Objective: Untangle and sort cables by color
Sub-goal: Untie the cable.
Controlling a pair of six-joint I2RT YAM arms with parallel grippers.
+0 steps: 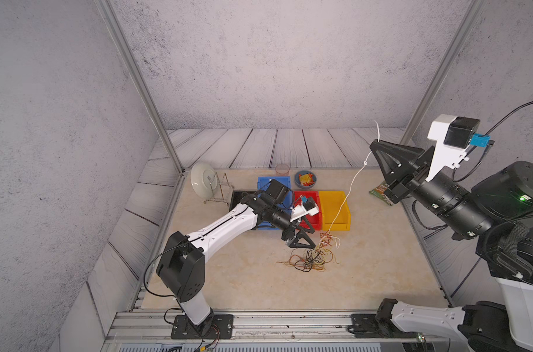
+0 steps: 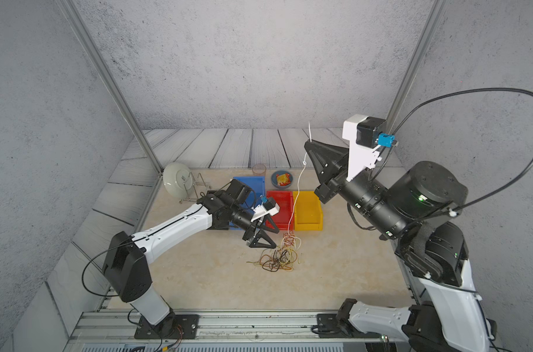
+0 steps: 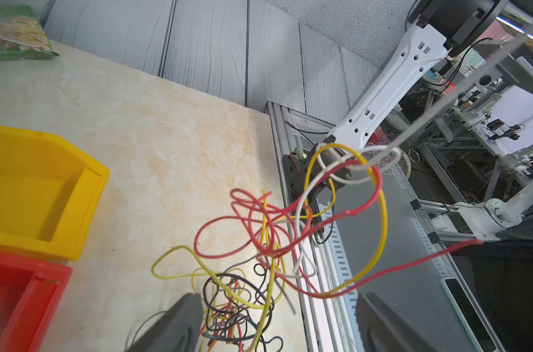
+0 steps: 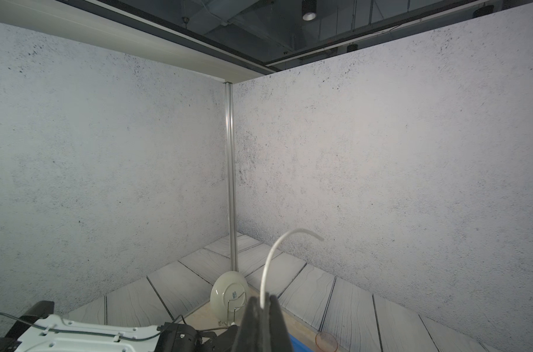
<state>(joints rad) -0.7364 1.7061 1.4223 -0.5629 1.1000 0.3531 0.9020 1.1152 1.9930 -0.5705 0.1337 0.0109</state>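
The white cable is pinched in the closed right gripper, high up. It runs steeply down into the tangle on the table. The left gripper, wide open and nearer, is placed just beside that tangle. The yellow bin is seen empty, the red bin probably too.

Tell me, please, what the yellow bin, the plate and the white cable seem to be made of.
The yellow bin: probably moulded plastic, smooth, semi-glossy; uniform colour, soft highlights. The plate: likely glazed ceramic, glossy white, with a sheen. The white cable: seemingly wire in smooth plastic insulation; it holds a free curved arc.
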